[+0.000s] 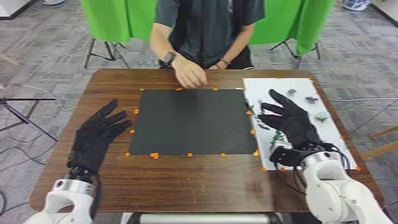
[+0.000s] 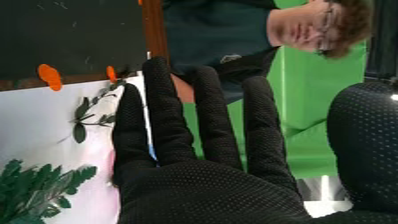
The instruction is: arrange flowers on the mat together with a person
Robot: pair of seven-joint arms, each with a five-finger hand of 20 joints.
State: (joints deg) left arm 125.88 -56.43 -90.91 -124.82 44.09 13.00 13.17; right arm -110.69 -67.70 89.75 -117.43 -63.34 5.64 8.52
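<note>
In the head view my left hand [image 1: 96,136] is over the table's left side, fingers relaxed and holding nothing. My right hand [image 1: 293,122] is over the white sheet [image 1: 280,86], its fingers straight. The right wrist view shows the right hand [image 2: 204,187] open, with a leafy sprig [image 2: 82,119] and green foliage [image 2: 40,187] lying on the sheet beyond it. The dark mat [image 1: 191,122] bears no flowers. Small purple blooms [image 1: 311,99] and a pale green one [image 1: 322,116] lie on the sheet. A person's hand [image 1: 189,74] is above the mat's far edge.
Orange tape pieces [image 1: 155,156] hold down the mat's edges on the brown table [image 1: 191,182]. The person stands at the far side, in front of a green cloth [image 1: 298,25]. Tripod legs [image 1: 35,120] stand left of the table.
</note>
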